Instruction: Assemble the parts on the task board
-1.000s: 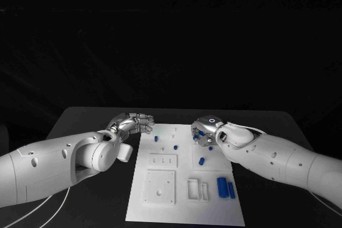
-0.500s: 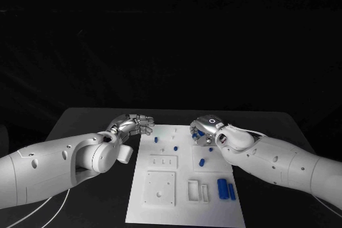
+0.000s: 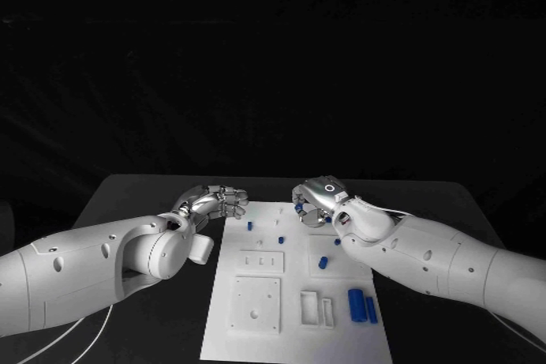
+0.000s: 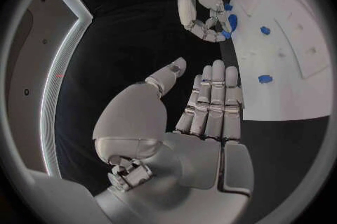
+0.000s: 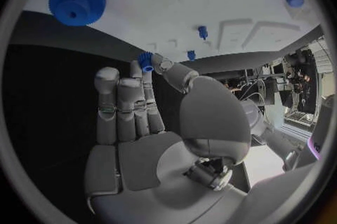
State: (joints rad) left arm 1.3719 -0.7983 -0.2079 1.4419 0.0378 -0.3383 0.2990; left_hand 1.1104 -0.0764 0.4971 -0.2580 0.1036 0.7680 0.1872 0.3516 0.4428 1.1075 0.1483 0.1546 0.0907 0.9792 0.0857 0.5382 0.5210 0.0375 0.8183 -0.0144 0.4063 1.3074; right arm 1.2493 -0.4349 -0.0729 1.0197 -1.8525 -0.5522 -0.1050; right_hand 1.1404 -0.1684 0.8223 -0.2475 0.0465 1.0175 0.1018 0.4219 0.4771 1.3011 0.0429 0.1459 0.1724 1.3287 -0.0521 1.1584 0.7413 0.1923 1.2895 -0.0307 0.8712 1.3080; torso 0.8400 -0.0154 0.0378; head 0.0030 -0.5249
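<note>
Blue against silver — the right hand (image 3: 319,200) pinches a small blue gear (image 5: 145,60) between its thumb and a fingertip, low over the far end of the white task board (image 3: 260,332). A larger blue gear (image 5: 77,0) lies on the board near it, and other blue parts, among them two cylinders (image 3: 360,303) at the near right, wait lower down. The left hand (image 3: 214,201) hovers just off the board's far left corner, fingers together and lightly curled, holding nothing. The step looks like carrying the small gear to its seat — next it must be lowered squarely onto the right post and released.
</note>
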